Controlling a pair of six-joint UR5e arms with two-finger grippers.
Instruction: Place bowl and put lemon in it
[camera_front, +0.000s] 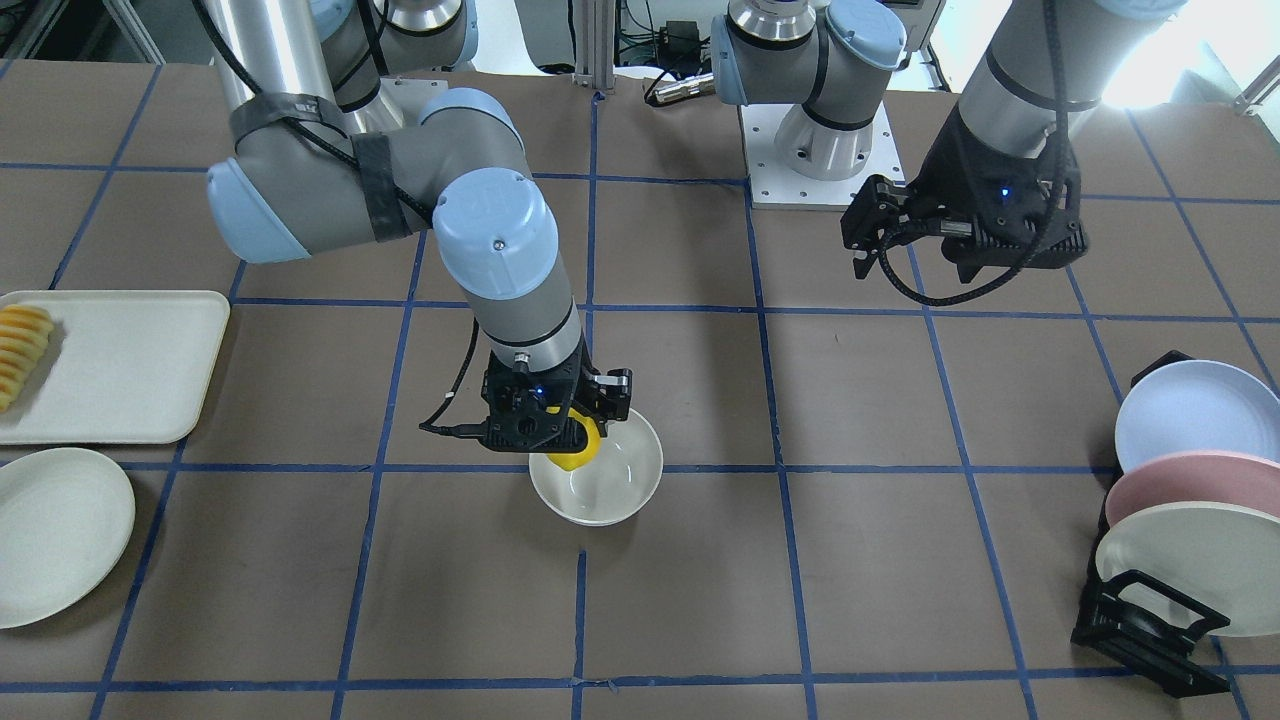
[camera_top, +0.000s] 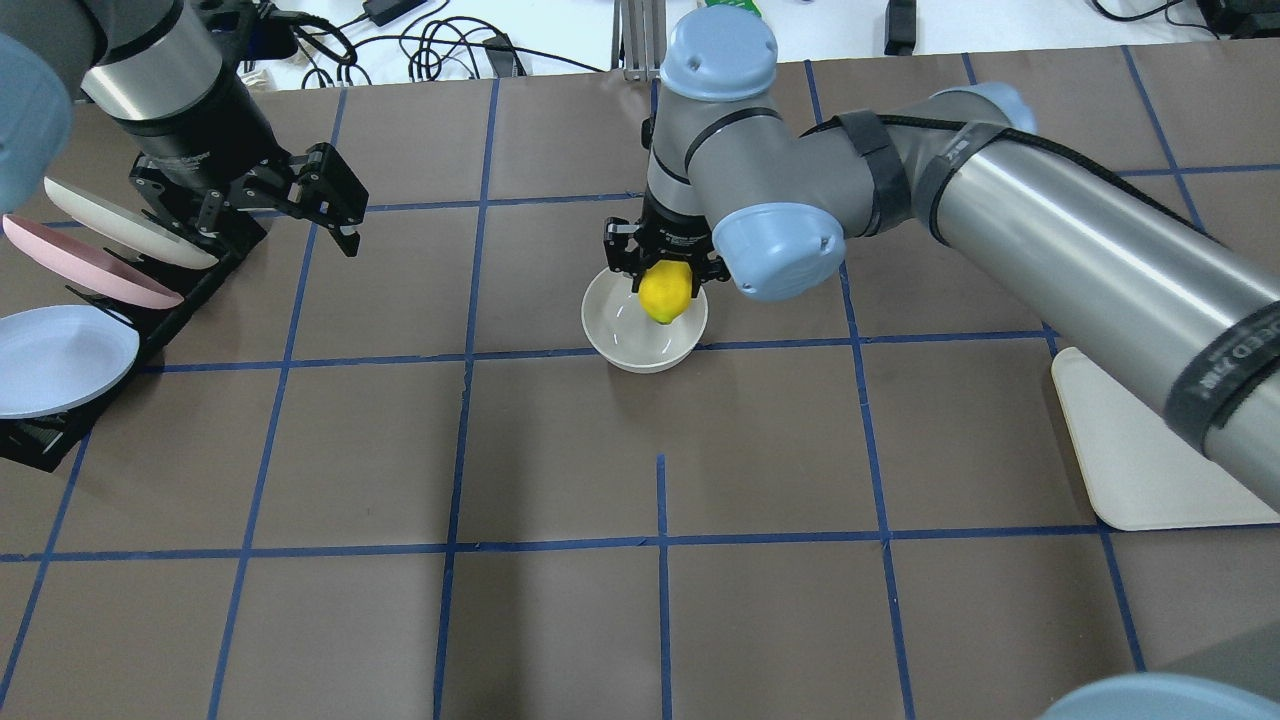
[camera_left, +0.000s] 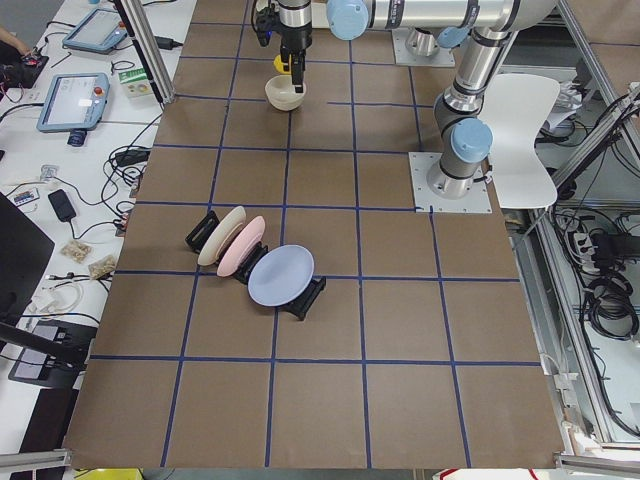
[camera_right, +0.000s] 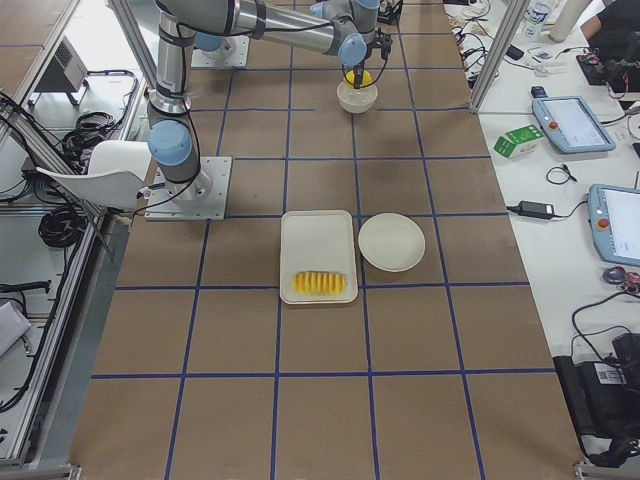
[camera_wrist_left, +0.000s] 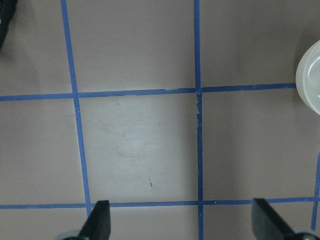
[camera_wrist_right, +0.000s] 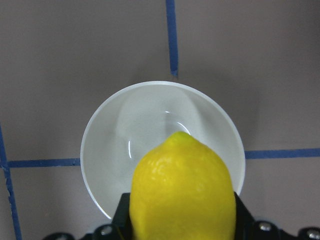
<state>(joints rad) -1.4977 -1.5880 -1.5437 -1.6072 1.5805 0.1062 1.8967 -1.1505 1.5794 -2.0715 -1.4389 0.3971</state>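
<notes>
- Over the middle of the table, the lemon (camera_top: 665, 292) hangs with one pointed end down, above the side of the bowl (camera_top: 628, 338) nearest the robot. It is not lying in the bowl yet.
- From the right wrist view the lemon's tip points at the glossy inside of the bowl. Whether it touches the inner wall cannot be told.
- The bowl stands upright on the brown table (camera_top: 560, 620), on a blue tape line, with nothing inside it. Placing the bowl looks done.
- The right gripper (camera_top: 666, 280) points straight down, its jaws clenched on the lemon from both sides.
- What seems left is the last part: lower the lemon a little if needed, let go so it settles in the bowl, and lift the arm away. The grip sits toward one rim, so a small shift toward the centre might keep the lemon from striking the edge.
- The left gripper (camera_top: 340, 210) hovers well apart from the bowl, near the plate rack (camera_top: 60, 440). Its jaws are spread and hold nothing, and its wrist view shows only bare table between the fingers.
- The rack holds three plates on edge.
- At the robot's right end of the table lie a tray (camera_front: 130, 370) with a ridged bread roll and, just beside it, a round plate (camera_front: 55, 530). None of these has a part in the task.
</notes>
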